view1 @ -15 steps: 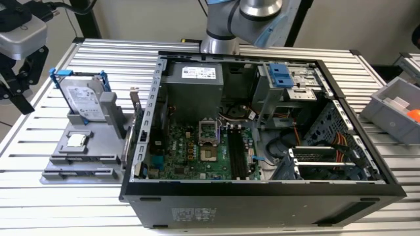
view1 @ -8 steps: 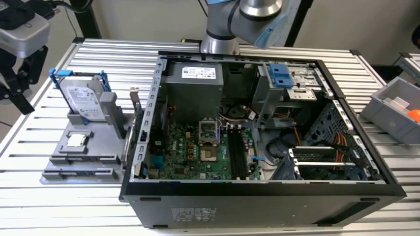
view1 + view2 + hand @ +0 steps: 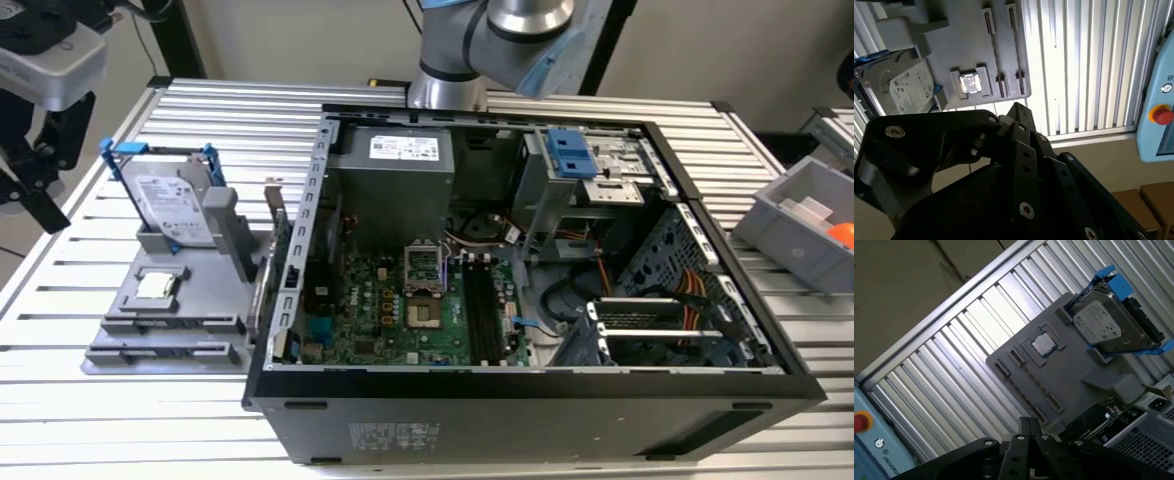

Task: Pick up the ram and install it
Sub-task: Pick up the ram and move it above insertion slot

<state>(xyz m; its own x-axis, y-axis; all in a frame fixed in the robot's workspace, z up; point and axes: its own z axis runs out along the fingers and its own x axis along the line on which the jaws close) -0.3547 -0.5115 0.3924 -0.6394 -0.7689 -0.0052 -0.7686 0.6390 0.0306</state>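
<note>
The ram is in the grey fixture. My gripper hangs over the table's corner at the exterior view's left, beyond the grey fixture. In both wrist views the black fingers meet at their tips, shut with nothing seen between them, high above the fixture. The fixture's two long slots each hold a ram stick. Inside the open computer case, the black motherboard slots lie beside the processor socket.
A silver hard drive in a blue bracket and a small square chip sit on the fixture. A grey bin stands at the exterior view's right. A pendant with a red button sits past the table edge.
</note>
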